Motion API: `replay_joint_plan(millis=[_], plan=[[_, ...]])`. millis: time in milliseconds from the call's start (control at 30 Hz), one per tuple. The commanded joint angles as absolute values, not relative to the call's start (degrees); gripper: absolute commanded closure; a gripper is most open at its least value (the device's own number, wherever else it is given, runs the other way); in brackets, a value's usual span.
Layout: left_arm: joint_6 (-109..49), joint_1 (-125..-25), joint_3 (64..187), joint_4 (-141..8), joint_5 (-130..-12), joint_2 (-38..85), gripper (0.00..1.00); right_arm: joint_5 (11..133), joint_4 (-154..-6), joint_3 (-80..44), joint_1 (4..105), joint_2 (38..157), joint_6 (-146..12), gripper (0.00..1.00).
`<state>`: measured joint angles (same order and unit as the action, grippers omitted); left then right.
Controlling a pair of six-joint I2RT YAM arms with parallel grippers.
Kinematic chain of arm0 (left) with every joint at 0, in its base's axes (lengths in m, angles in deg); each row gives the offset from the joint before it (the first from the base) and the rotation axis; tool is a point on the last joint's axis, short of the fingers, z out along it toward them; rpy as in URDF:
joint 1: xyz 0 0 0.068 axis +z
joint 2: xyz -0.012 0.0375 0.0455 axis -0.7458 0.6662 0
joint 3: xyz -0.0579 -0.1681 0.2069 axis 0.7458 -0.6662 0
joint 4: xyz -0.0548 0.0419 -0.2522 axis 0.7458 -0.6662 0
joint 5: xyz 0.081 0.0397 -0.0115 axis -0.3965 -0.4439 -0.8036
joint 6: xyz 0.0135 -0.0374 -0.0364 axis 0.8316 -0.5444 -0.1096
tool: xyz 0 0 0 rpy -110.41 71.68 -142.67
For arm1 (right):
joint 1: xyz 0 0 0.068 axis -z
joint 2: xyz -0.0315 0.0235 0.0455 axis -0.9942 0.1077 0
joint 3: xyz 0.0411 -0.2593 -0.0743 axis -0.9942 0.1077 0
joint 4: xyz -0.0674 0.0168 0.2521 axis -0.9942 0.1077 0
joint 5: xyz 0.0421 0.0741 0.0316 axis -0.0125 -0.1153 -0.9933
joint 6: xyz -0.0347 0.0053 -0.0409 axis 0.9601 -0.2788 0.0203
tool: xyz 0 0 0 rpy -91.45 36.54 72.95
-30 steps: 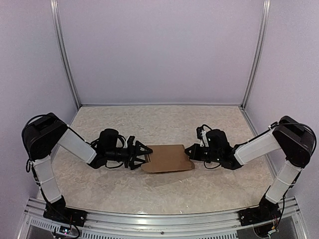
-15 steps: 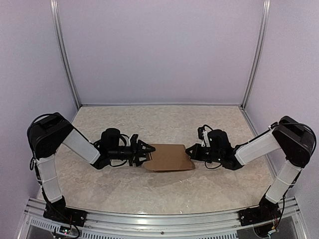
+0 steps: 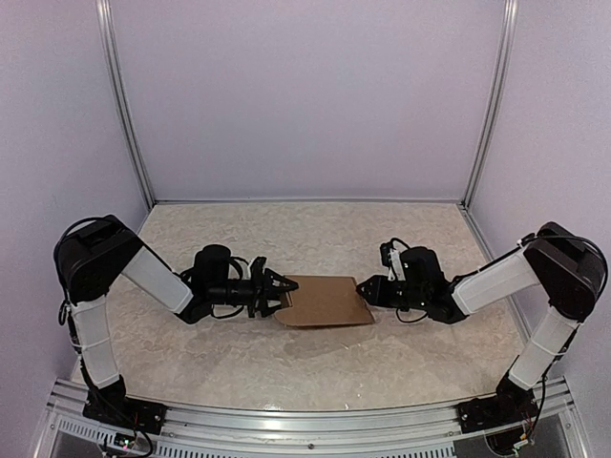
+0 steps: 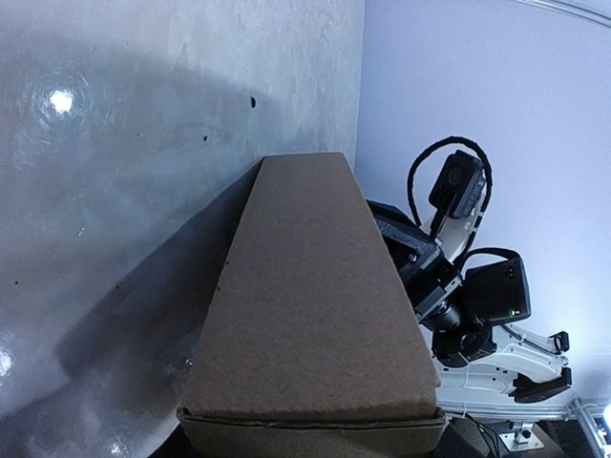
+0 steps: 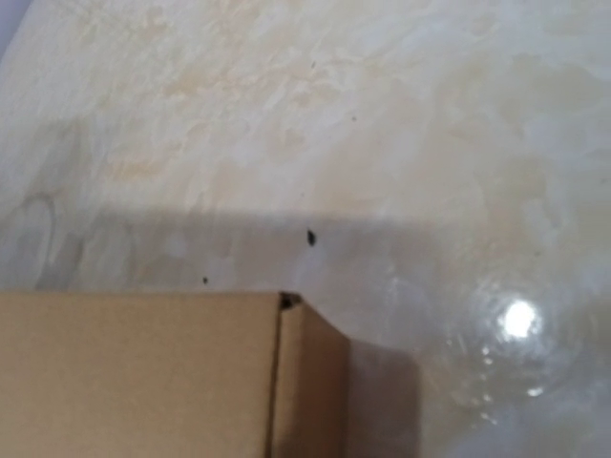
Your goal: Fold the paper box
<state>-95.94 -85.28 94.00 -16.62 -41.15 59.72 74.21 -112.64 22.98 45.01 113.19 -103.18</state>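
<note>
Here, paper box [image 3: 325, 301] lies between left gripper [image 3: 282, 294] and right gripper [image 3: 363, 289].

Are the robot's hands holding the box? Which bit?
The left hand is against the left end of the paper box, and the right hand is at its right end. Whether either one really grips it cannot be told.

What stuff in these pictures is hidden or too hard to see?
1. Top view: whether the left gripper and right gripper pinch the paper box or only touch it; too small and dark.
2. Left wrist view: its own fingers do not show; the box fills the bottom edge.
3. Right wrist view: most of the box, cut off by the bottom edge.
</note>
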Motion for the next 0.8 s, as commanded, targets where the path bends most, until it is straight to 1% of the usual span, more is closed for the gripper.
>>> replay_joint_plan(millis=[0, 200, 267, 367, 467, 567, 733, 767], plan=[[-95.7, -83.9, 93.2, -13.5, -38.7, 58.5, 0.71, 73.2, -106.2, 21.3, 45.5, 109.4, -96.2, 0.71], [-94.1, -82.4, 92.0, -14.7, -37.2, 55.0, 0.76, 70.8, -99.7, 18.0, 46.6, 103.5, -84.4, 0.53], [-94.1, -82.1, 91.5, -13.8, -36.1, 54.1, 0.77, 70.6, -96.2, 16.4, 46.7, 101.5, -80.0, 0.52], [-95.3, -81.3, 90.2, -11.1, -34.5, 53.3, 0.82, 71.0, -91.9, 14.5, 46.6, 98.8, -73.0, 0.47], [-99.3, -80.2, 88.0, -3.8, -32.2, 52.8, 0.86, 70.1, -89.0, 13.4, 46.6, 94.9, -66.1, 0.41], [-103.0, -79.5, 86.0, 1.9, -30.8, 52.0, 0.89, 67.3, -86.0, 11.8, 46.6, 92.0, -58.1, 0.32], [-113.0, -79.2, 83.8, 17.1, -27.9, 51.5, 0.92, 58.1, -81.4, 10.7, 46.6, 87.6, -44.1, 0.20], [-114.5, -79.2, 83.4, 19.0, -27.7, 51.4, 0.92, 56.5, -81.1, 10.8, 46.6, 86.6, -41.6, 0.15]])
